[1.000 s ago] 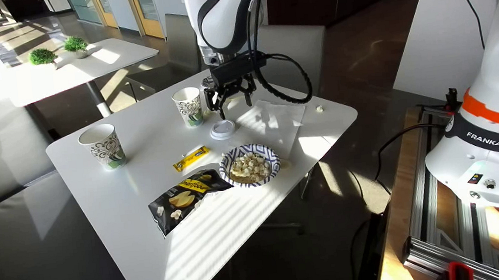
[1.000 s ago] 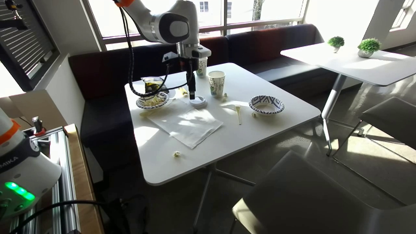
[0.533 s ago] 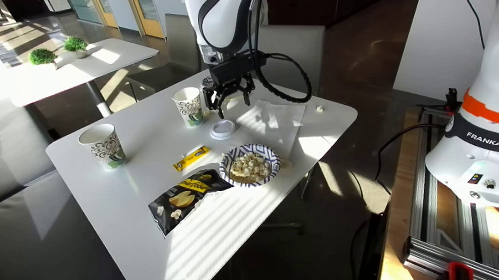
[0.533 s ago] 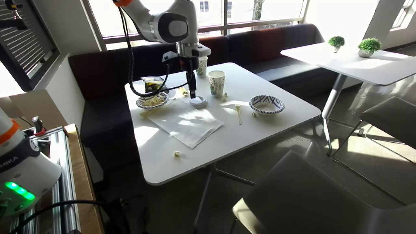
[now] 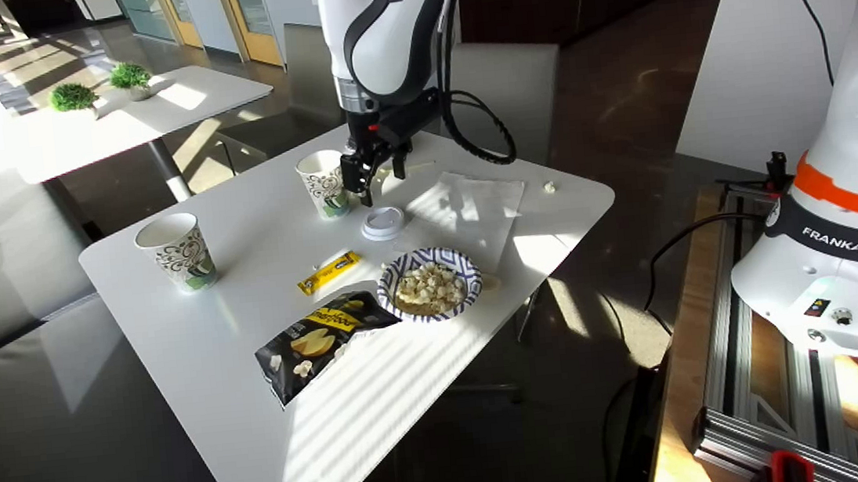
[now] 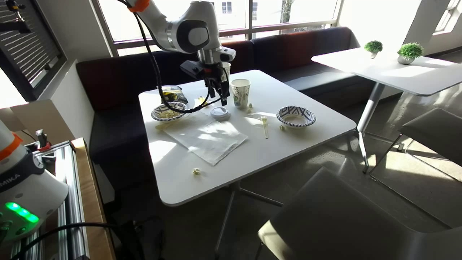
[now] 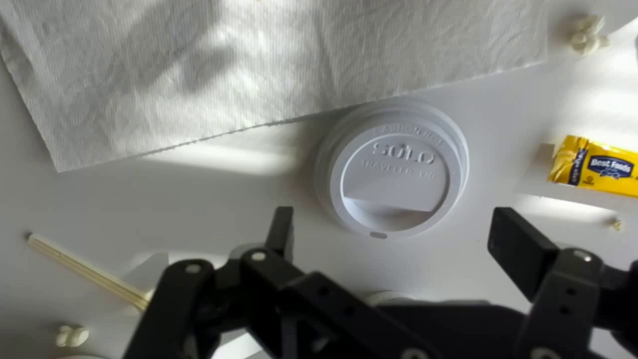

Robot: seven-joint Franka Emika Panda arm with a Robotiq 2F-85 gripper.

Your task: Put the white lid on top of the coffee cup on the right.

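Plainly, the black two-fingered pincer (image 7: 394,239) hangs spread wide and empty near the round white plastic lid (image 7: 393,172), presumably spaced to straddle it for grasping.

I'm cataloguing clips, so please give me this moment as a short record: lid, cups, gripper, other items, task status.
White lid: flat on the table, beside the napkin
Coffee cup on the right: upright, uncovered
Other cup: upright, uncovered
Gripper: open, holding nothing, above the table near the lid
Other items: bowl of popcorn, second patterned bowl, yellow Best Foods packet, black snack bag, fork
Status: lid not yet picked up
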